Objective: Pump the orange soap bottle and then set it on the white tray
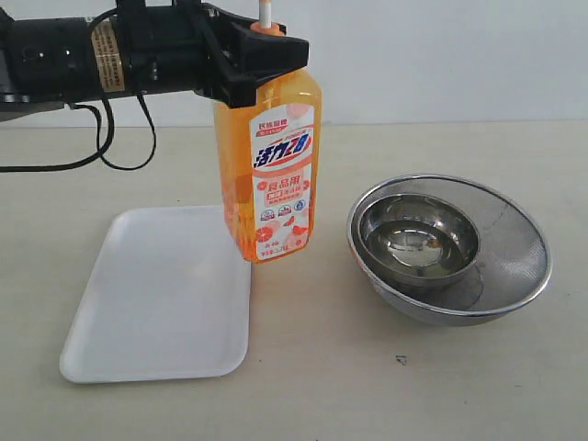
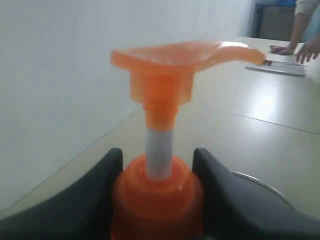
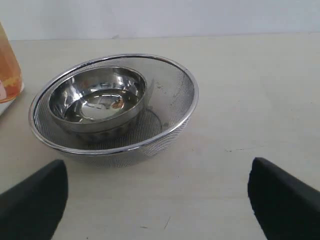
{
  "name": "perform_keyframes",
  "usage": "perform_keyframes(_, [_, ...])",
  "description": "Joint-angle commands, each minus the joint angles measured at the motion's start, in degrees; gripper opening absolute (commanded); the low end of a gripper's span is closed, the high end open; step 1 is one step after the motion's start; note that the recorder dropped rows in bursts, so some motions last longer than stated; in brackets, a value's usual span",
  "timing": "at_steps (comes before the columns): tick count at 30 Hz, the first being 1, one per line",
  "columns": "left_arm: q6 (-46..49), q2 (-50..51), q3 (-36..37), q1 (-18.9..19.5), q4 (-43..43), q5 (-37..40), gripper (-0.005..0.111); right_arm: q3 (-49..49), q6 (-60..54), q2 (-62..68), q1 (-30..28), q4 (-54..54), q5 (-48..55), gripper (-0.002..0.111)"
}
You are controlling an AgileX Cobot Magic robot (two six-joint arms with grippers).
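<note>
Your left gripper (image 1: 264, 66) clamps the upright bottle (image 1: 272, 175) by its neck, the tray (image 1: 152, 303) just to its left; your right gripper (image 3: 157, 200) stands wide open, empty.

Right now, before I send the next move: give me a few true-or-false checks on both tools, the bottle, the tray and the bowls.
1. The left tool grips the neck of the orange soap bottle. True.
2. The right tool holds the pump head. False: it is open and holds nothing.
3. The small steel bowl sits inside the large steel bowl. True.
4. Both bowls stand on the white tray. False: they stand on the table, beside the tray.
</note>
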Motion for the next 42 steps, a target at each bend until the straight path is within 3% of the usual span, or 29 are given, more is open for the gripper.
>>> perform_keyframes(1, [7.90, -3.16, 0.81, -4.78, -15.16, 4.16, 0.005, -0.04, -0.13, -0.23, -0.38, 0.00, -0.29, 0.088])
perform_keyframes(7, [20.38, -4.77, 1.91, -10.85, -31.75, 9.81, 0.005, -0.04, -0.13, -0.23, -0.38, 0.00, -0.31, 0.088])
perform_keyframes(14, [45.22, -5.41, 2.14, -17.38, -61.59, 16.97, 0.005, -0.04, -0.13, -0.23, -0.38, 0.00, -0.31, 0.088])
perform_keyframes(22, [80.98, -5.41, 2.28, -25.47, -104.15, 12.98, 0.005, -0.04, -0.13, -0.23, -0.38, 0.00, -0.31, 0.088])
perform_keyframes(25, [89.22, -5.41, 2.28, -28.10, -114.50, 8.35, 0.005, -0.04, -0.13, -0.23, -0.38, 0.00, -0.31, 0.088])
perform_keyframes(28, [94.71, -5.41, 2.28, -29.67, -119.38, 6.00, 0.005, -0.04, -0.13, -0.23, -0.38, 0.00, -0.31, 0.088])
perform_keyframes(34, [94.30, -5.41, 3.36, -29.99, -123.59, 3.42, 0.005, -0.04, -0.13, -0.23, -0.38, 0.00, -0.31, 0.088])
perform_keyframes(42, [91.79, -3.83, 10.05, -34.52, -122.46, -13.39, 0.005, -0.04, -0.13, -0.23, -0.38, 0.00, -0.31, 0.088])
